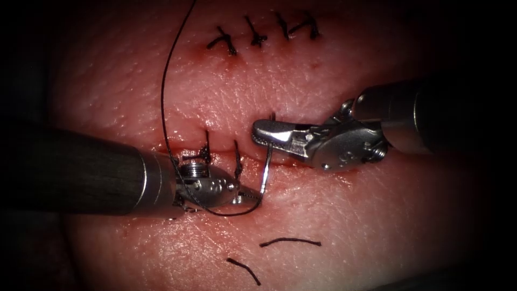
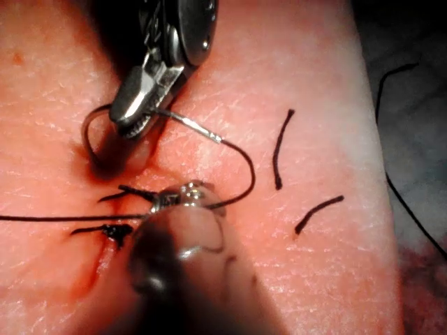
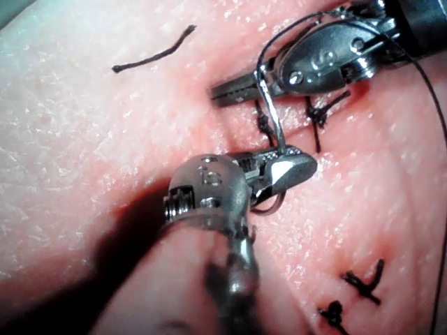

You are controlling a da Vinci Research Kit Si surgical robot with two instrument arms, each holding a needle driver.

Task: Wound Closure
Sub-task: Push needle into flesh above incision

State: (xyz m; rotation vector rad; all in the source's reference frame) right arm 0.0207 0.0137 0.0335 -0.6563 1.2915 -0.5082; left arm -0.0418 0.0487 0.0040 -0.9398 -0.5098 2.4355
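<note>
With the needle [image 1: 265,171] standing across the cut [image 1: 301,161] in the tissue [image 1: 377,226], a firm square grip seems wise. The right tool [image 1: 258,132] clamps its upper part. The left tool [image 1: 252,195] is closed on its trailing end, where the thread [image 1: 164,81] joins, below the cut.

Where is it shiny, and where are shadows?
Endoscope view: glare on the right tool, shut on the needle mid-curve; dark edges. Left wrist view: the right tool's shadow on the tissue hides whether the needle enters. Right wrist view: glare on the left tool; its hold is unclear.
</note>
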